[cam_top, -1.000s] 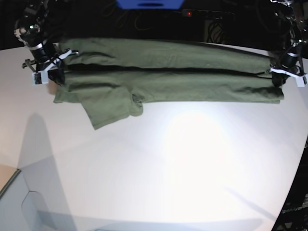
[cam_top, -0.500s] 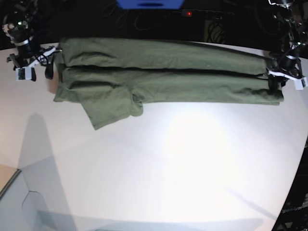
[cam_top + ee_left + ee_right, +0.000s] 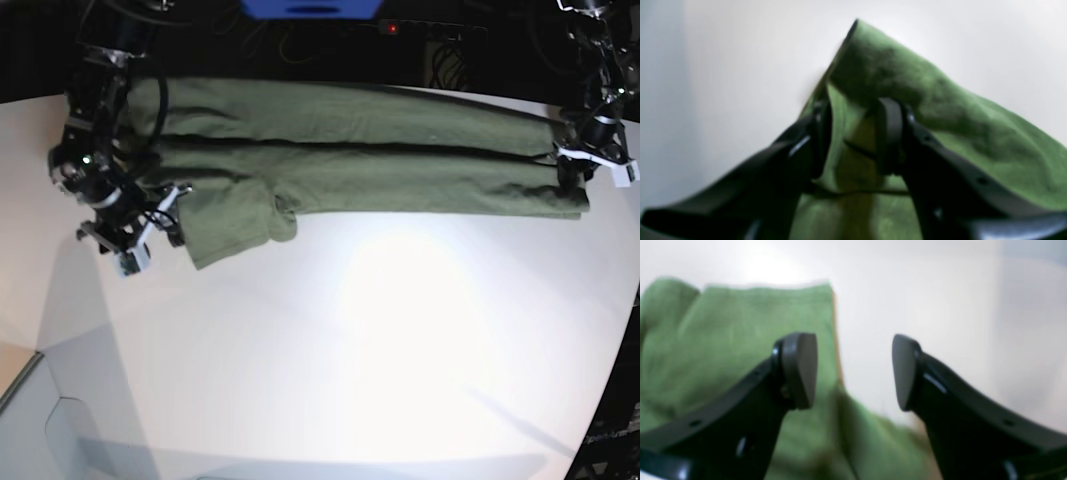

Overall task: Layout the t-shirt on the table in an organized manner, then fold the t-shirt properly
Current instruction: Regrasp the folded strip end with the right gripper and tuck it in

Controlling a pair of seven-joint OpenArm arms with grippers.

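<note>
Right claw point(image 3: 853, 371) stands parted and empty beside the loose sleeve; left claw point(image 3: 853, 140) is spread too, straddling the t-shirt's point(image 3: 350, 150) far corner without pinching it. The shirt lies folded lengthwise along the surface's point(image 3: 400, 340) back edge. Best pinch the sleeve edge low, then fold it inward, flat.

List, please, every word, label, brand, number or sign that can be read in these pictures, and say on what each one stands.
There is no readable text.
The t-shirt: plain green cloth, with no print or label showing in any view.
The table: bare white, with no marks.
The white tags on the right tool and the left tool: too small and blurred to tell whether they carry any writing.
</note>
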